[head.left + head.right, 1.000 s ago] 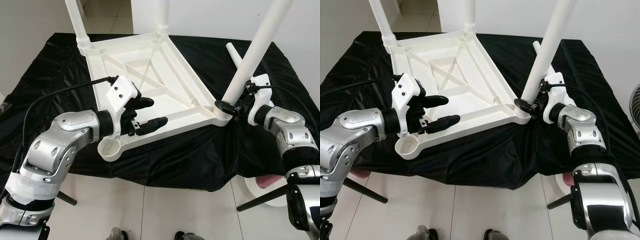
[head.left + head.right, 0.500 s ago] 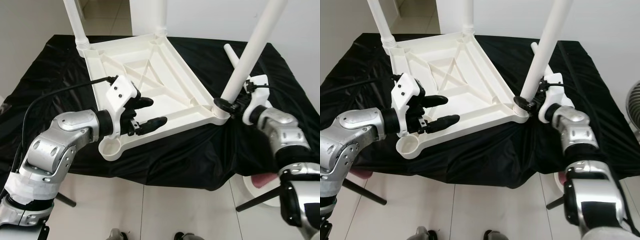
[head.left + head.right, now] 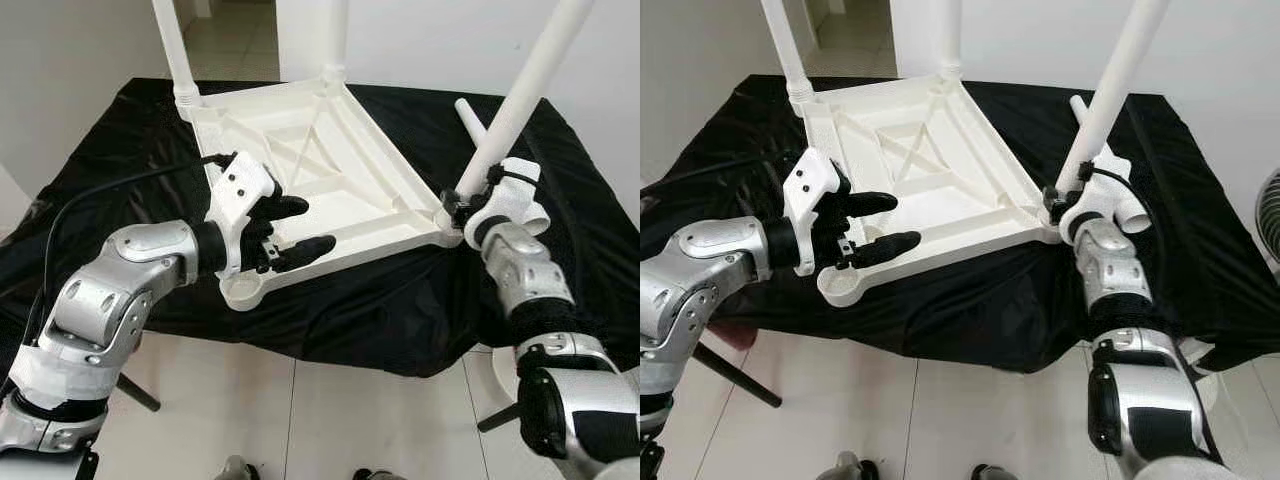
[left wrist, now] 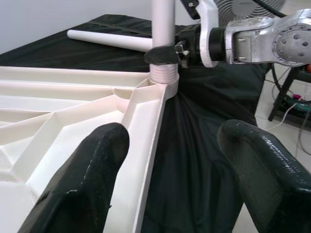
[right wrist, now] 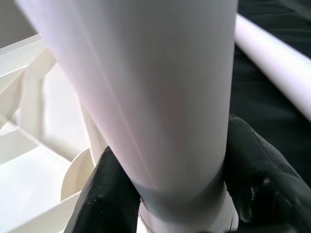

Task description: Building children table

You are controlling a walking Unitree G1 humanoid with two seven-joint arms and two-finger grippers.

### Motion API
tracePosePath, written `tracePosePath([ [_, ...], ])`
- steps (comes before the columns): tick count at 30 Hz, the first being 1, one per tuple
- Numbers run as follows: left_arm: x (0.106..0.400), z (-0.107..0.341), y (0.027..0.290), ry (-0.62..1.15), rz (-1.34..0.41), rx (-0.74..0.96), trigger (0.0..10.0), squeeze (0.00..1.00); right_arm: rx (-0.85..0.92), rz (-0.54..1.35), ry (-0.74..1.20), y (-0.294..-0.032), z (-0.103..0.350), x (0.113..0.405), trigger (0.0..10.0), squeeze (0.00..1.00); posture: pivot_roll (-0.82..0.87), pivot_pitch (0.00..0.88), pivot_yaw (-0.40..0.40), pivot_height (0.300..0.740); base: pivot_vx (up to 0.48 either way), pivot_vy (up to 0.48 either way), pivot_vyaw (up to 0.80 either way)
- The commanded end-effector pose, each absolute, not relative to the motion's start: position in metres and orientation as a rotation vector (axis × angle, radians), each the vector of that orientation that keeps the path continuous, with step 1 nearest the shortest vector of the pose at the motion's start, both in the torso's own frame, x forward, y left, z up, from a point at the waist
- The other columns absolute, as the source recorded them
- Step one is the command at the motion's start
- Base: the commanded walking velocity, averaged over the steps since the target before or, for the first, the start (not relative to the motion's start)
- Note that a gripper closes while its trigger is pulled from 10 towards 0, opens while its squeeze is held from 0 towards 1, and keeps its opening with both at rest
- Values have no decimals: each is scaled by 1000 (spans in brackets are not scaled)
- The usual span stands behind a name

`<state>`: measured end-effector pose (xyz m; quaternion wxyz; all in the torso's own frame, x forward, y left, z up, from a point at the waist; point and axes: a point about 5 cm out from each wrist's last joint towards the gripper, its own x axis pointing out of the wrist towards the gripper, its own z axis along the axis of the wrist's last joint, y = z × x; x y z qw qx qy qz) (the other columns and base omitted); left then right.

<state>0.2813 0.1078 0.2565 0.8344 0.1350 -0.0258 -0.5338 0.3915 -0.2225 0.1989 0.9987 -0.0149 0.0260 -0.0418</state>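
A white plastic table top (image 3: 330,165) lies upside down on a black cloth (image 3: 380,300). Two white legs stand in its far corners (image 3: 172,45) (image 3: 335,35). A third leg (image 3: 520,95) leans up from the near right corner socket. My right gripper (image 3: 458,208) is shut on this leg's base, with black fingers (image 5: 112,194) on both sides of it. My left gripper (image 3: 316,223) is open, its fingers (image 4: 92,179) well above the top's near rim. Beside it is an empty corner socket (image 3: 245,290). A loose fourth leg (image 3: 472,115) lies on the cloth behind the right gripper.
The cloth-covered table ends just before me, with white tiled floor (image 3: 300,420) below. A dark table leg (image 3: 135,390) slants out at the lower left. A fan (image 3: 1270,215) stands at the far right. A doorway opens behind the table.
My right forearm has swung from the right of the leg's base to below it, the gripper still shut on the leg. The view has shifted slightly. The left gripper holds still.
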Motion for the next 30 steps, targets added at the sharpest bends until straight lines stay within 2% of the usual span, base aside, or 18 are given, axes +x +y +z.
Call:
tracePosePath([
  [1,279,256,106,-49,-1160,292,10000,0,23,-237,264,-240,147,376,0,0,-5,171,58,740,0,0,0],
  [6,279,256,106,-49,-1159,293,10000,0,33,-293,240,-241,150,376,0,0,-5,171,58,740,0,0,0],
  [7,279,256,106,-49,-1159,292,10000,0,24,-303,211,-239,155,378,4157,0,-5,171,58,740,0,0,0],
  [9,279,256,106,-50,-1159,292,10000,0,16,-311,191,-238,159,378,4157,0,-5,171,58,740,0,0,0],
  [10,279,256,106,-50,-1157,292,10000,0,-2,-254,145,-231,166,381,10000,0,-5,171,58,740,0,0,0],
  [13,279,256,106,-51,-1156,292,10000,0,-20,-215,115,-225,171,382,10000,0,-5,171,58,740,0,0,0],
  [14,279,256,106,-51,-1155,292,10000,0,-23,-154,78,-219,176,382,10000,1000,-4,168,53,740,0,0,0],
  [15,279,256,106,-51,-1155,292,10000,0,-23,-154,78,-219,176,382,10000,1000,-4,168,53,740,0,0,0],
  [17,279,256,106,-51,-1155,292,10000,0,-17,-29,-7,-206,188,381,10000,1000,-4,168,53,740,0,0,0],
  [19,279,256,106,-51,-1155,292,10000,0,-17,-29,-7,-206,188,381,10000,1000,-4,168,53,740,0,0,0],
  [20,279,256,106,-51,-1154,292,10000,0,-16,39,-67,-200,197,380,10000,0,-4,168,53,740,0,0,0],
  [22,279,256,106,-53,-1154,292,10000,0,-29,137,-161,-193,212,374,10000,0,-4,165,50,740,0,0,0],
  [30,289,260,104,-75,-1102,318,10000,0,-70,112,-308,-201,234,359,10000,0,-2,161,40,740,0,0,0],
])
